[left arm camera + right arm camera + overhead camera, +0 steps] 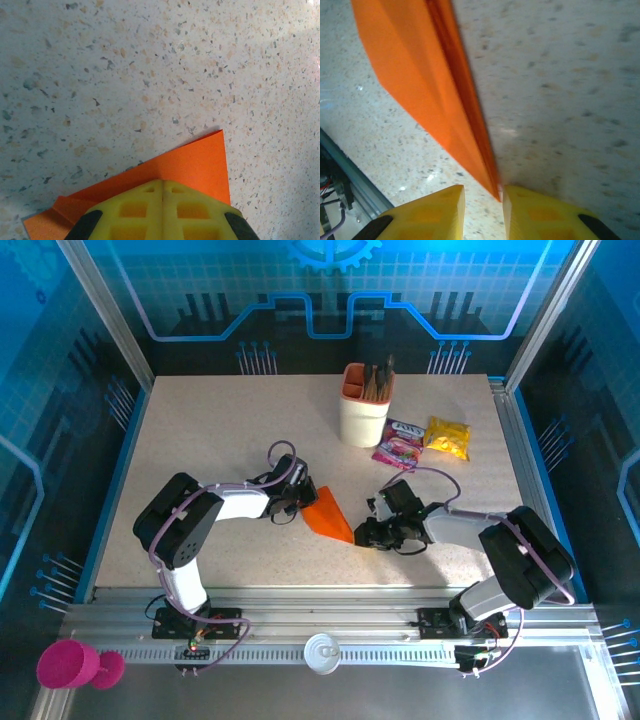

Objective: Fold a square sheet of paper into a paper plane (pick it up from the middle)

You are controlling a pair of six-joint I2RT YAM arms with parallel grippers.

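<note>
The orange sheet of paper (pixel 328 513) lies folded into a pointed dart shape between the two arms, its tip toward the near right. My left gripper (pixel 297 502) is at the paper's left edge. In the left wrist view its yellow fingers (pixel 135 210) are shut tip to tip (pixel 162 182) over the flat paper (pixel 200 160). My right gripper (pixel 362 533) is at the pointed end. In the right wrist view the jaws (pixel 483 190) stand a little apart, and the tip of the creased paper (pixel 420 75) reaches into the gap, close to the right finger (pixel 540 215).
At the back of the table stands a beige-and-orange pen cup (pixel 364 405), with a pink snack packet (pixel 400 445) and a yellow one (pixel 448 436) to its right. A metal rail (pixel 330 625) runs along the near edge.
</note>
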